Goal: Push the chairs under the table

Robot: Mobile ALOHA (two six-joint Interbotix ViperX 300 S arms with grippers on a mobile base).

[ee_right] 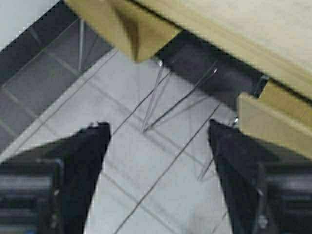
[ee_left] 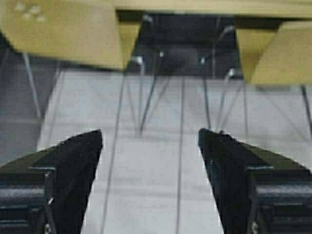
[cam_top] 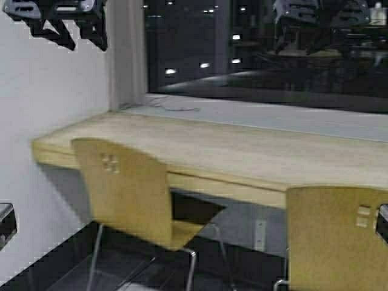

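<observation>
The long light-wood table (cam_top: 242, 151) runs along the window wall. One yellow-tan chair (cam_top: 124, 188) stands at its left part, its seat front just under the table edge and its backrest out in front. A second chair (cam_top: 336, 236) stands at the lower right, its backrest in front of the table edge. My left gripper (ee_left: 150, 139) is open and empty, high over the floor, facing both chairs (ee_left: 63, 34) (ee_left: 282, 53). My right gripper (ee_right: 158, 129) is open and empty, high above the floor in front of the chairs.
A white wall (cam_top: 54, 91) closes the table's left end. A dark window (cam_top: 260, 42) with a pale sill (cam_top: 273, 112) lies behind. The floor is grey tile (ee_left: 161, 161) with a dark strip by the wall. A metal bracket (cam_top: 260, 235) hangs under the table.
</observation>
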